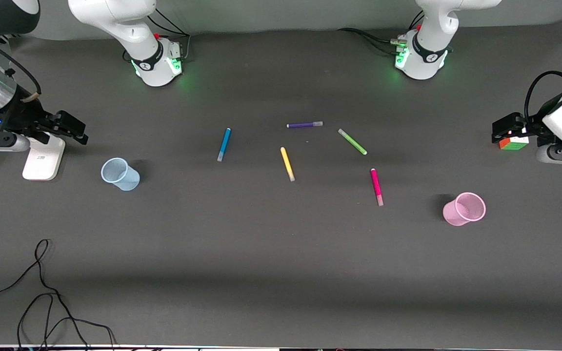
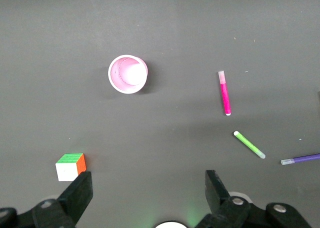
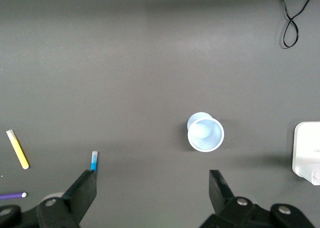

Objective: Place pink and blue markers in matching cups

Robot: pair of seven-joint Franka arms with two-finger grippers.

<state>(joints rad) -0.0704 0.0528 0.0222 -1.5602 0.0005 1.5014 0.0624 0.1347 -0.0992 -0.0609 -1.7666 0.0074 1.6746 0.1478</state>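
1. The slim magenta-pink marker with a pale greyish end (image 1: 376, 186) is lying flat on the dark grey table (image 1: 281, 273), toward the left arm's end, and nothing is touching it. You are seeing it again in the left wrist view (image 2: 225, 93).
2. The slim bright blue marker with a grey end (image 1: 224, 144) is lying flat toward the right arm's end of the table, well apart from the pink one; only its tip is showing in the right wrist view (image 3: 93, 161).
3. The small translucent pale pink plastic cup (image 1: 464, 208) is standing upright with its mouth up, near the pink marker and a little nearer to the front camera. You are looking straight down into it from the left wrist (image 2: 128, 74).
4. The small translucent pale blue plastic cup (image 1: 120, 174) is standing upright too, near the right arm's end; it is holding nothing (image 3: 205, 132).
5. A yellow pen (image 1: 287, 164), a light green pen (image 1: 352, 142) and a purple pen (image 1: 304, 125) are lying between the two task markers, apart from each other.
6. Your left gripper (image 1: 505, 130) is hanging over a small multicoloured puzzle cube (image 1: 513, 143) at the table's edge, its fingers (image 2: 80, 190) spread wide and gripping nothing.
7. Your right gripper (image 1: 66, 127) is hanging over a white rectangular block (image 1: 43, 157) beside the blue cup, its fingers (image 3: 84, 187) likewise spread wide and carrying nothing.
8. A black cable (image 1: 42, 292) is curling on the table nearest the front camera.
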